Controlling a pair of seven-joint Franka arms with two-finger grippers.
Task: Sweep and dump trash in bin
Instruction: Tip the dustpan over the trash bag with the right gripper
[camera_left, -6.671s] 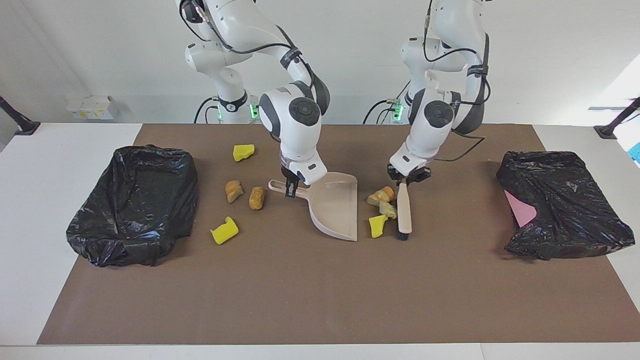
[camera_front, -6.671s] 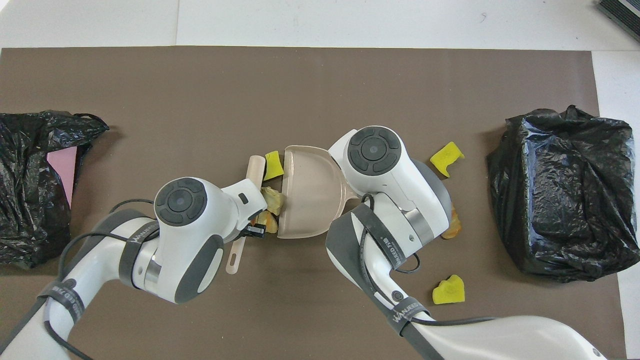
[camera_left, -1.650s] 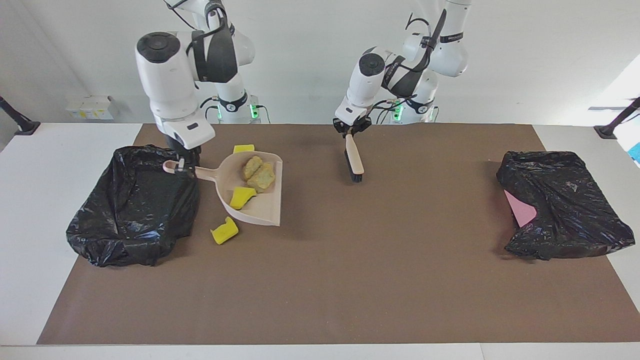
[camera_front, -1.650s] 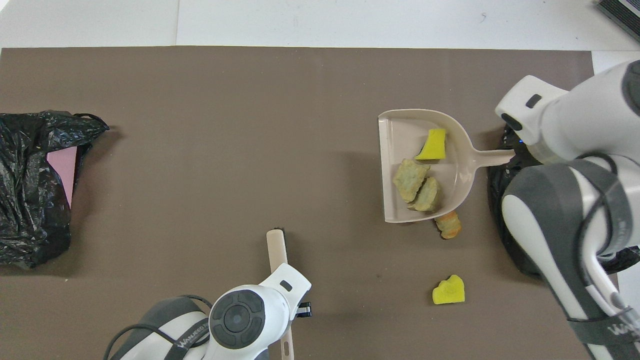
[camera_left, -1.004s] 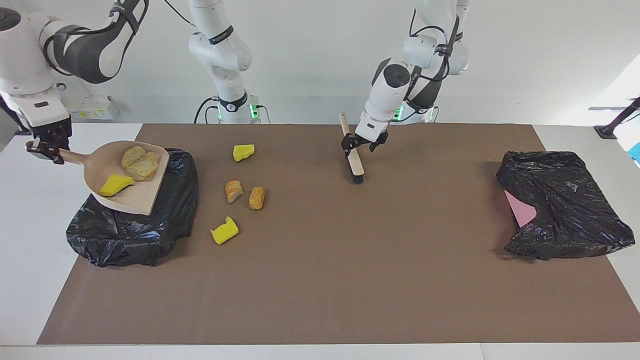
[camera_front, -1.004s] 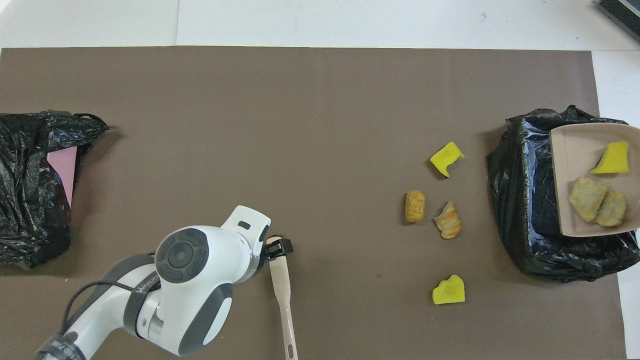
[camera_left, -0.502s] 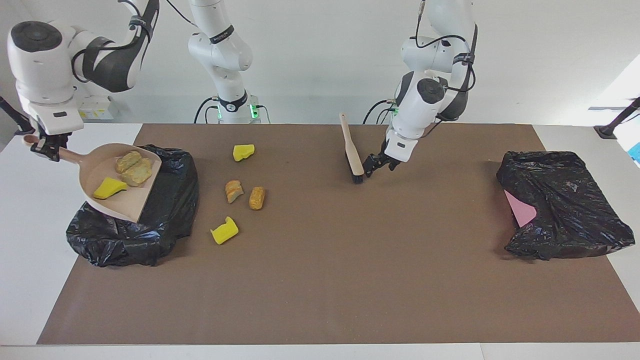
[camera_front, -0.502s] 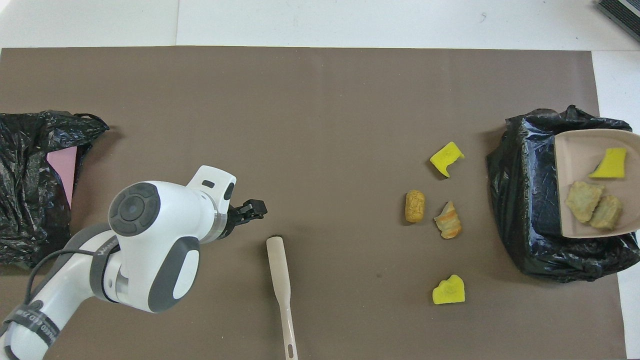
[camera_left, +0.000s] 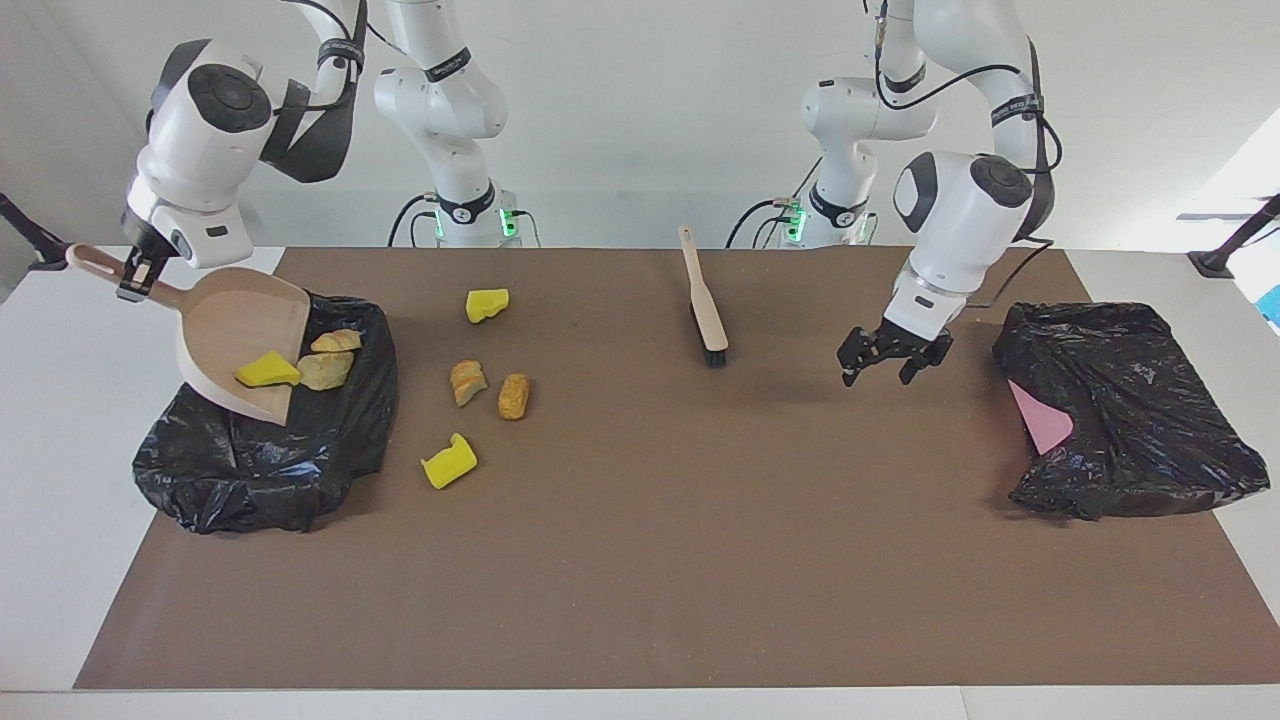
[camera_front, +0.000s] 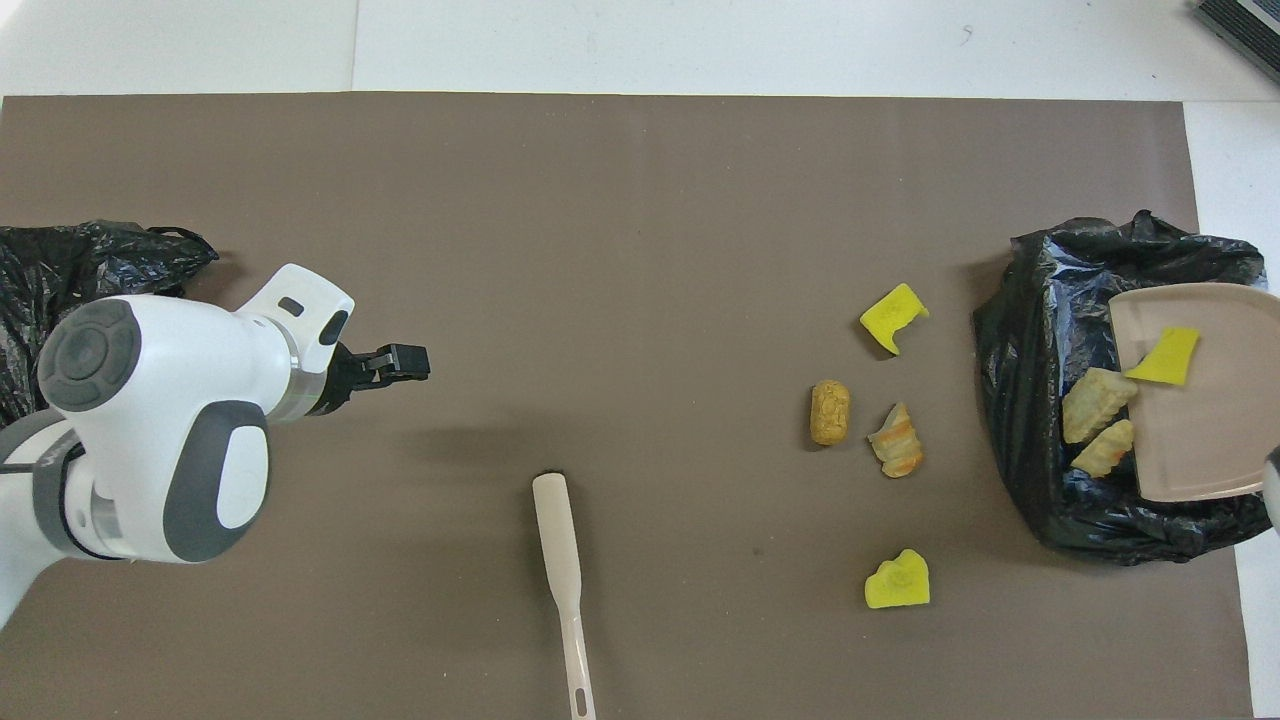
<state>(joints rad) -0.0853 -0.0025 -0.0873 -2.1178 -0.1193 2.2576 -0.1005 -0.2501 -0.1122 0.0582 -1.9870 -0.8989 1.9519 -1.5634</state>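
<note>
Facing view: the right gripper (camera_left: 130, 280) is clamped on the handle of the beige dustpan (camera_left: 235, 335), raised and tipped steeply down over the black bin bag (camera_left: 270, 450) at the right arm's end of the table. A yellow scrap (camera_left: 265, 371) sits at the pan's lower lip, and two tan lumps (camera_left: 328, 358) are at its edge over the bag's mouth. Four more scraps lie on the brown mat (camera_left: 640, 560) beside the bag, toward the table's middle: a yellow chunk (camera_left: 486, 304) nearest the robots, two tan pieces (camera_left: 490, 388) side by side, and a yellow piece (camera_left: 449, 462) farthest from the robots. The brush (camera_left: 703, 298) lies alone on the mat near the middle. The left gripper (camera_left: 880, 368) hangs over the mat between the brush and the second black bag (camera_left: 1130, 410), fingers spread wide, holding nothing.

Overhead view: the dustpan (camera_front: 1200, 400) slants over the bin bag (camera_front: 1040, 420), the yellow scrap (camera_front: 1163, 355) on it and the two tan lumps (camera_front: 1095, 420) off its edge. The left gripper (camera_front: 395, 363) is over bare mat, well apart from the brush (camera_front: 560, 560).
</note>
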